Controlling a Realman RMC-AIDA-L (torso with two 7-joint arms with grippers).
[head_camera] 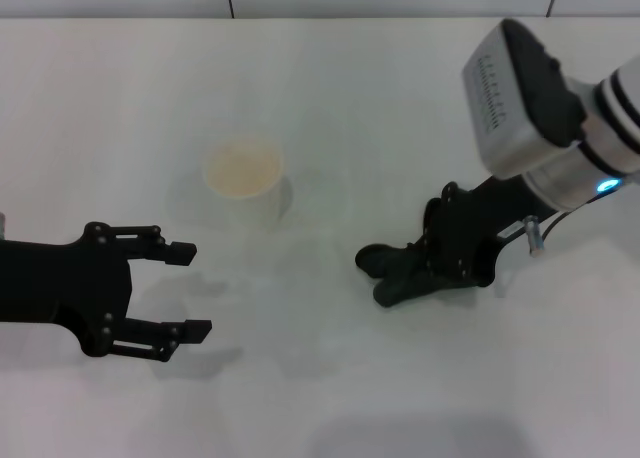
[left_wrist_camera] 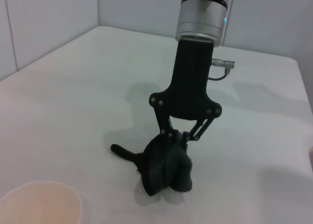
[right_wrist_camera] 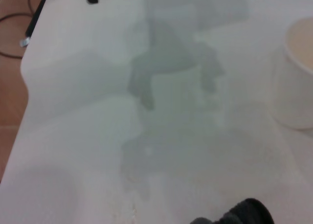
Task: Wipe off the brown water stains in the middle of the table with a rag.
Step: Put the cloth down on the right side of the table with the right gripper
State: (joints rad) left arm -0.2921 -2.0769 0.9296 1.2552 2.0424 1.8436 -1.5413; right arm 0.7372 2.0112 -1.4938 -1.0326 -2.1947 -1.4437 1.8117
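My right gripper [head_camera: 418, 270] is shut on the dark rag [head_camera: 395, 273] and presses it down on the white table [head_camera: 330, 88], right of the middle. In the left wrist view the right gripper [left_wrist_camera: 177, 136] stands upright over the lumpy rag [left_wrist_camera: 166, 170], whose narrow tab [left_wrist_camera: 121, 151] sticks out on the tabletop. A corner of the rag [right_wrist_camera: 247, 212] shows in the right wrist view. No brown stain shows in any view; only grey shadows lie on the table. My left gripper [head_camera: 190, 289] is open and empty, held up over the table at the left.
A white paper cup [head_camera: 246, 181] stands upright on the table between the grippers, toward the back; it also shows in the left wrist view [left_wrist_camera: 41, 204] and the right wrist view [right_wrist_camera: 298, 77]. The table's edge and floor [right_wrist_camera: 10, 87] show beyond my left gripper.
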